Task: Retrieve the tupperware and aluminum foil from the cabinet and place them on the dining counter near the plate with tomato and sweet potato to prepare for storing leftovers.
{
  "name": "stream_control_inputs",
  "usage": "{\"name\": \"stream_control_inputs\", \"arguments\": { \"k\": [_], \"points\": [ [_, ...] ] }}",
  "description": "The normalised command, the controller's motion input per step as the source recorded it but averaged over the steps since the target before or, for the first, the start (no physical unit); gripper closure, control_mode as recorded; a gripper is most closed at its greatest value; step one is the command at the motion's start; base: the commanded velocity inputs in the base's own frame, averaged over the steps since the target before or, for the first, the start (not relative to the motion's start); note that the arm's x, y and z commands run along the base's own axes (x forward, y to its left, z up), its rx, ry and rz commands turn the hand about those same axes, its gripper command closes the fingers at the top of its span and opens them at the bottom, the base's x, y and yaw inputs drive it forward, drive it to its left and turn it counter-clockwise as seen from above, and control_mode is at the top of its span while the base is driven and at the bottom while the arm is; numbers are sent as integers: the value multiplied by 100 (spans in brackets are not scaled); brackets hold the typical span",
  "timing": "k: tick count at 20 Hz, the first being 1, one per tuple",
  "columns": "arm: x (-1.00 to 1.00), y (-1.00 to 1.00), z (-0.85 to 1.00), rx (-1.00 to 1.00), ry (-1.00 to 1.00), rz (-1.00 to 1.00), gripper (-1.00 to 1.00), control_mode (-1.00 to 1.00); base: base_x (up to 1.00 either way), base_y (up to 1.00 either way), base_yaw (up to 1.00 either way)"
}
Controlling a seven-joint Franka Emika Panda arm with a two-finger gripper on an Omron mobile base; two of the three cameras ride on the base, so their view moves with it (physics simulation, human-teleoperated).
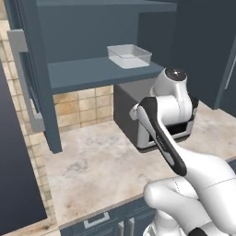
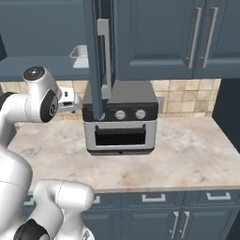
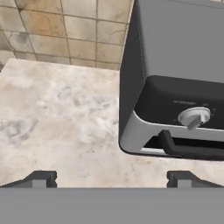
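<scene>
Legible text, labels, brands, numbers, signs: none. The toaster oven (image 2: 120, 121) carries three round knobs (image 2: 130, 114) with no readable markings around them; its front panel in the hand view is likewise unlettered. The cabinet (image 2: 154, 37) doors are plain.

Grey toaster oven (image 2: 120, 123) on marble counter (image 2: 187, 150); above it, open blue cabinet (image 2: 56, 42) door; left of door, clear container (image 2: 80, 56) on shelf.

A home kitchen: slate-blue wall cabinets (image 2: 154, 37), tan tiled backsplash (image 1: 80, 108), marbled stone worktop (image 2: 187, 154) and a toaster oven (image 2: 120, 123).
</scene>
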Motion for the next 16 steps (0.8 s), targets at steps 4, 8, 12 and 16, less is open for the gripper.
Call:
{"name": "stream_control_inputs", "arguments": {
  "k": [4,8,12,16],
  "points": [
    [10,0,18,0,-4,0,-100,-100,31,0,1],
    [9,0,67,-1,-16,0,-100,-100,0,0,0],
    [22,0,79,0,-18,0,-100,-100,0,0,0],
    [41,0,71,0,-14,0,-100,-100,0,0,0]
  ]
}}
